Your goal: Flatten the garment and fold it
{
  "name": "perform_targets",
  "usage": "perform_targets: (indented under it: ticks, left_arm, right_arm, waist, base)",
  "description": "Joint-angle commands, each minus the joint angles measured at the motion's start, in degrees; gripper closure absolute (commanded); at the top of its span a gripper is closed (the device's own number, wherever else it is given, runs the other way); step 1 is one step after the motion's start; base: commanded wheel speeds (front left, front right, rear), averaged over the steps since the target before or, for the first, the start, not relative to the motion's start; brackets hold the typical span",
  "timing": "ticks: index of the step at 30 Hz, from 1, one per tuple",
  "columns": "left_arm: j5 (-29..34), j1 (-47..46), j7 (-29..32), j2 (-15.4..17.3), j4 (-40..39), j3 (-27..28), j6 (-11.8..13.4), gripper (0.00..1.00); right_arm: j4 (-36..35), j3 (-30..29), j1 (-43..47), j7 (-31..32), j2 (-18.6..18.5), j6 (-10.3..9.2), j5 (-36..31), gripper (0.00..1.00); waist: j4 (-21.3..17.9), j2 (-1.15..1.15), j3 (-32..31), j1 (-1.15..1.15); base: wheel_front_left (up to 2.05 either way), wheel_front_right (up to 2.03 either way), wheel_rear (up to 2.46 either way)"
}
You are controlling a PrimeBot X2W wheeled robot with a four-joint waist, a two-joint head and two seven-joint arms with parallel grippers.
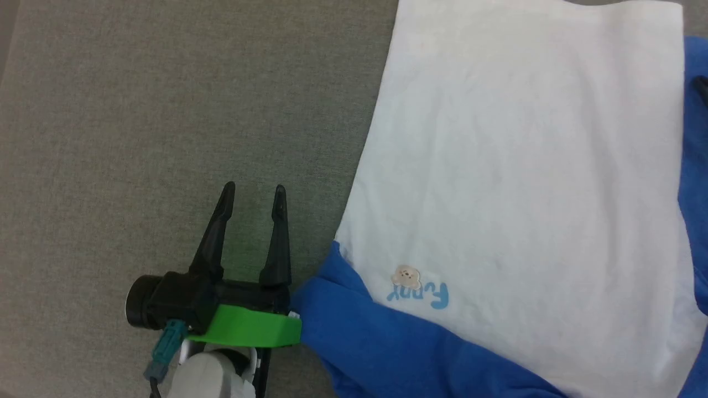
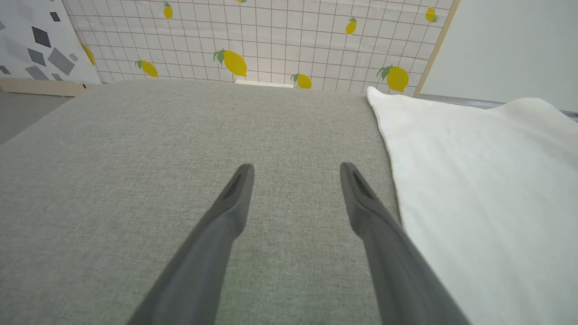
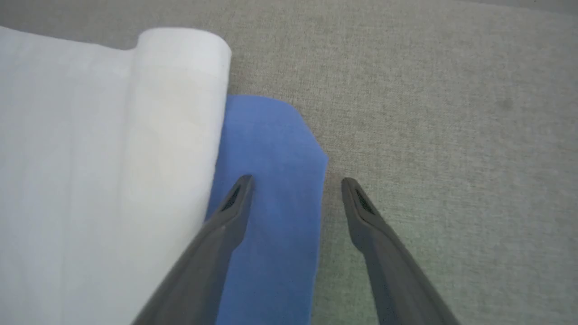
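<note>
Garment on grey surface, left hand released beside it, right hand released over blue sleeve

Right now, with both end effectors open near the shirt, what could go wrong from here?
1. The left end effector sits over the bare grey surface, beside the garment; closing there would likely grab nothing.
2. The right end effector straddles the edge of the blue sleeve; pulling it alone could bunch the white body.
3. A white edge looks rolled over; folding now may trap it.
</note>
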Motion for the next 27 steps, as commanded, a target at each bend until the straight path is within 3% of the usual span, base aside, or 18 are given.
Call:
perform_targets:
  ticks: [1, 4, 5, 7, 16, 27]
  left_arm:
    - [0.9, -1.2, -0.2, -0.2, 0.2, 0.2, -0.3, 0.0]
    - [1.1, -1.4, -0.2, -0.4, 0.4, 0.4, -0.6, 0.0]
    - [1.2, -1.5, -0.2, -0.5, 0.4, 0.4, -0.7, 0.0]
    - [1.3, -1.5, -0.2, -0.6, 0.5, 0.5, -0.9, 0.0]
    - [1.3, -1.2, -0.2, -0.9, 2.4, 1.5, -1.5, 0.0]
    - [1.0, 4.4, -0.2, -0.9, 5.1, 3.6, -2.3, 0.0]
  right_arm:
    - [0.6, 0.0, 0.1, -0.2, -0.5, -0.08, 0.5, 0.0]
    - [1.5, -0.2, 0.3, -0.3, -0.7, -0.08, 0.5, 0.0]
    - [1.7, -0.3, 0.4, -0.3, -0.7, -0.08, 0.5, 0.11]
    - [1.9, -0.3, 0.2, -0.7, -0.8, -0.08, 0.4, 1.0]
    - [2.9, -4.7, 1.6, -7.0, 0.1, -0.08, 0.2, 1.0]
    - [2.8, -15.4, 12.7, -10.6, 0.3, -0.08, -0.2, 1.0]
  waist:
    - [1.3, 0.0, 1.3, -0.01]
    - [1.7, 0.0, 2.0, -0.01]
    - [1.8, 0.0, 2.2, -0.01]
    - [1.9, 0.0, 2.5, -0.01]
    - [-0.1, 0.0, -1.4, -0.01]
    - [-2.5, 0.0, -16.4, -0.01]
  base:
    - [0.0, 0.0, 0.0]
    - [0.0, 0.0, 0.0]
    - [0.0, 0.0, 0.0]
    - [0.0, 0.0, 0.0]
    - [0.0, 0.0, 0.0]
    - [0.0, 0.0, 0.0]
